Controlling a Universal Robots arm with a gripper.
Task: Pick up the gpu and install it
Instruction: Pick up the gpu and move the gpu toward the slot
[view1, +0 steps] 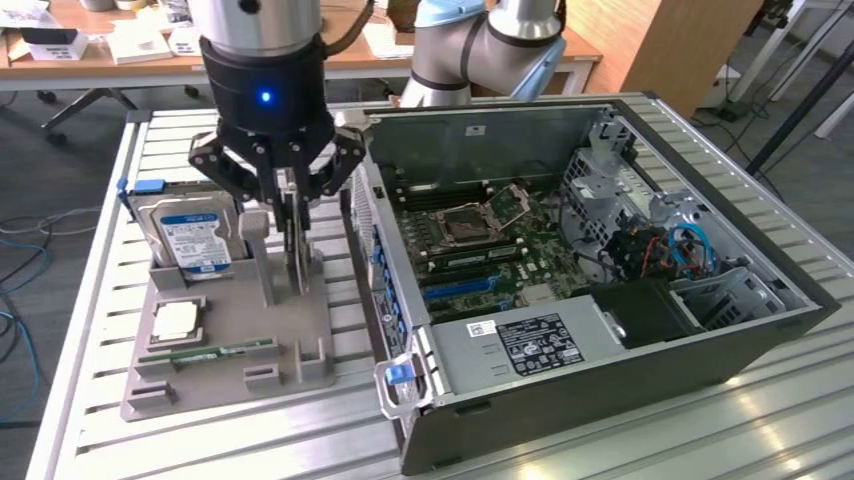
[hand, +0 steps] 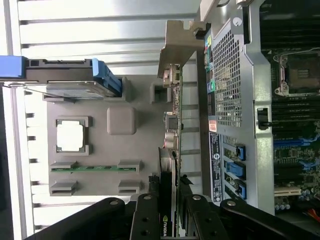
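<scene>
Counter (view1: 80, 330): slatted metal top that carries the open case and the parts tray side by side.
Computer case (view1: 747, 340): dark tower lying on its side with the panel off, on the exterior view's right. The motherboard (view1: 467, 240) lies bare inside, with a labelled power supply (view1: 527, 340) at the near end.
Parts tray (view1: 287, 340): grey moulded holder just beside the case, on the exterior view's left, with slots and posts for each part.
Arm (view1: 260, 50): comes straight down over the tray, with a blue light on its wrist.
Hard drive (view1: 191, 235): silver box with a blue-white label, standing tilted in the far slot of the tray, a blue tab on its end.
Gpu (view1: 304, 262): thin dark card held on edge, lifted out of the tray's slot nearest the case. In the wrist view it is seen edge-on (hand: 172, 130), with its metal bracket at the far end.
Claw (view1: 298, 235): closed on the card's top edge. The wrist view shows one finger (hand: 147, 215) on each side, against the card.
CPU (view1: 176, 322): square silver chip lying flat in its pocket.
RAM stick (view1: 211, 352): narrow green strip between two clips, near the tray's front edge.
</scene>
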